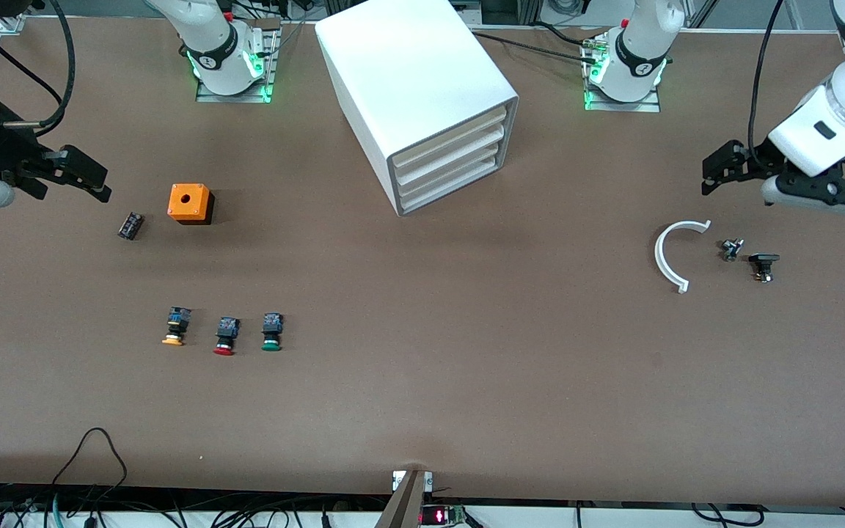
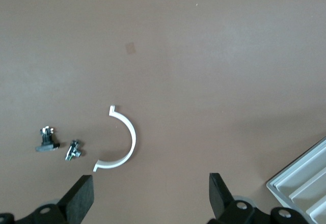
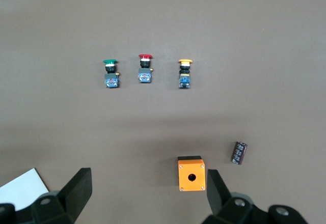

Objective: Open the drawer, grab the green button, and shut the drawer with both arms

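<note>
A brown table (image 1: 466,352) carries the shut lowest white tray drawer (image 1: 454,183) and the green-capped button (image 1: 271,332), lying cap toward the camera. Both spread grippers, left (image 1: 719,167) and right (image 1: 89,176), are held above the table ends.

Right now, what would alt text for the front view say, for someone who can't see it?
A white cabinet with four shut drawers stands on a brown table; three small push buttons lie nearer the camera. Both open grippers, left and right, hang at opposite table ends.
</note>
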`<state>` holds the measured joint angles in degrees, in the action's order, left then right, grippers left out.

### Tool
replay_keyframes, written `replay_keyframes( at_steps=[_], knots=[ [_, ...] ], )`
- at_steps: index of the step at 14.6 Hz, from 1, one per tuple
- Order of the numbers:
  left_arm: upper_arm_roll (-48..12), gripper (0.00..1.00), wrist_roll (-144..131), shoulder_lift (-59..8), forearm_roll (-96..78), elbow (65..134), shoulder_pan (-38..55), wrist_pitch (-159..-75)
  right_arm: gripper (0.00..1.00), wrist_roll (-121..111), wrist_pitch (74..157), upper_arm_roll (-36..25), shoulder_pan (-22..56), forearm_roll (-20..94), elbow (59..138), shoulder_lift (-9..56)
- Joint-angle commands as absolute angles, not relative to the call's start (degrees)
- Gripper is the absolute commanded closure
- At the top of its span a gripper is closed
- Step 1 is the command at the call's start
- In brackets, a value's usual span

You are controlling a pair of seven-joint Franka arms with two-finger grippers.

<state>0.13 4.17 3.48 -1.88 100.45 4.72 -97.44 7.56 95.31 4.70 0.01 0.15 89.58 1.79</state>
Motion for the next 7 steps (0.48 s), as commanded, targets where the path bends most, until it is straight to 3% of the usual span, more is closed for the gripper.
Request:
replay_keyframes(
  at_steps=[1, 5, 7],
  knots=[
    [0.7, 0.0, 6.4, 3.7, -2.5, 101.6, 4.7, -98.3, 0.0, 6.8, 94.2, 4.7, -0.3, -0.2, 86.5, 2.5],
    [0.6, 0.0, 6.7, 3.2, -2.4, 100.0, 4.9, -98.0, 0.0, 6.9, 93.9, 4.7, -0.4, -0.1, 86.0, 2.5],
    [0.5, 0.0, 8.3, 2.5, -2.4, 97.6, 5.1, -93.6, 0.0, 6.9, 93.9, 4.7, -0.4, -0.1, 86.0, 2.5]
  ],
)
